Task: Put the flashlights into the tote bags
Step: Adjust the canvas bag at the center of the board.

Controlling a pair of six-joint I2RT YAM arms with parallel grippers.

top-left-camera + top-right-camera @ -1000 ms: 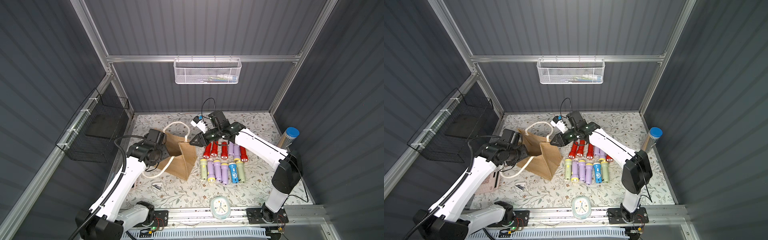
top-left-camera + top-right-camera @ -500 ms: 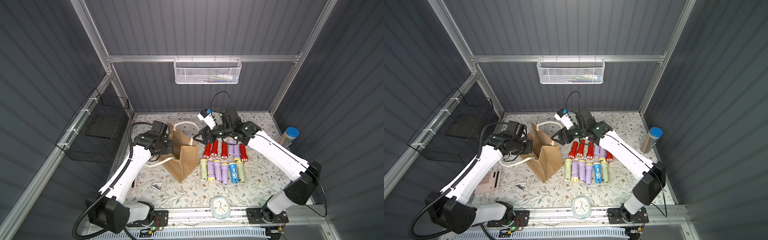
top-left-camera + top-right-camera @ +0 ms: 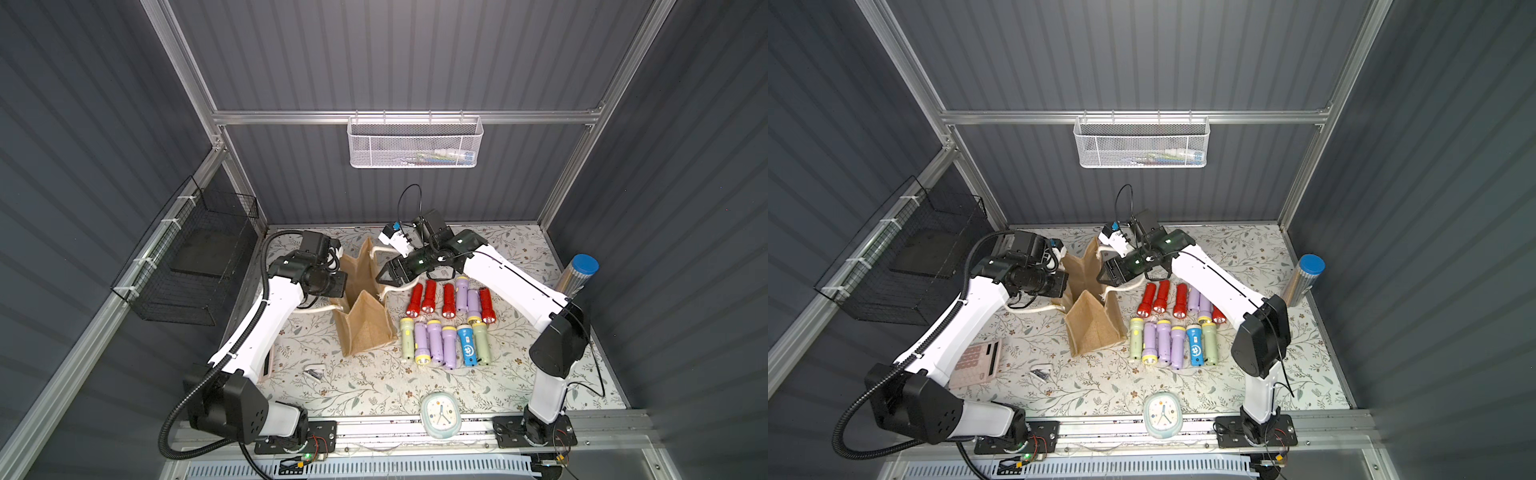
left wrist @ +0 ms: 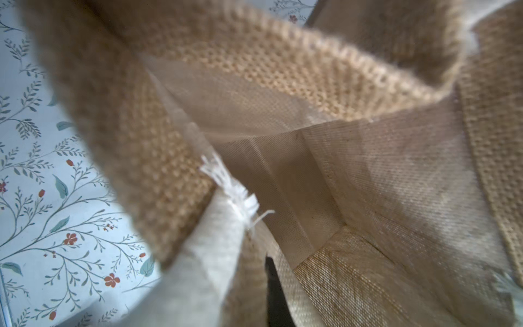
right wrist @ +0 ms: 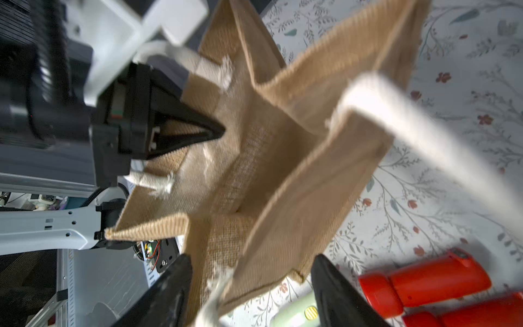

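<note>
The tan burlap tote bag (image 3: 365,328) (image 3: 1094,328) stands on the floral mat with its mouth spread open. My left gripper (image 3: 341,286) (image 3: 1062,283) is shut on the bag's left wall; in the right wrist view its black tips (image 5: 218,131) pinch the burlap. In the left wrist view I look into the bag (image 4: 368,170) past a white rope handle (image 4: 212,254); nothing shows inside. My right gripper (image 3: 380,276) (image 5: 252,271) hangs open over the bag's right rim, which lies loose between its fingers. Several flashlights (image 3: 444,328) (image 3: 1173,328) lie in two rows right of the bag, a pale green one (image 5: 424,280) nearest.
A silver cylinder with a blue cap (image 3: 577,270) stands at the right edge. A pale clock (image 3: 440,419) sits at the front rail, a pink calculator (image 3: 976,361) under my left arm, a small metal clip (image 3: 313,372) nearby. Black wire basket (image 3: 195,266) left, white mesh basket (image 3: 415,141) on the back wall.
My left gripper has shut on the bag's left wall and my right gripper has opened. The bag has come from leaning to standing with its mouth spread.
</note>
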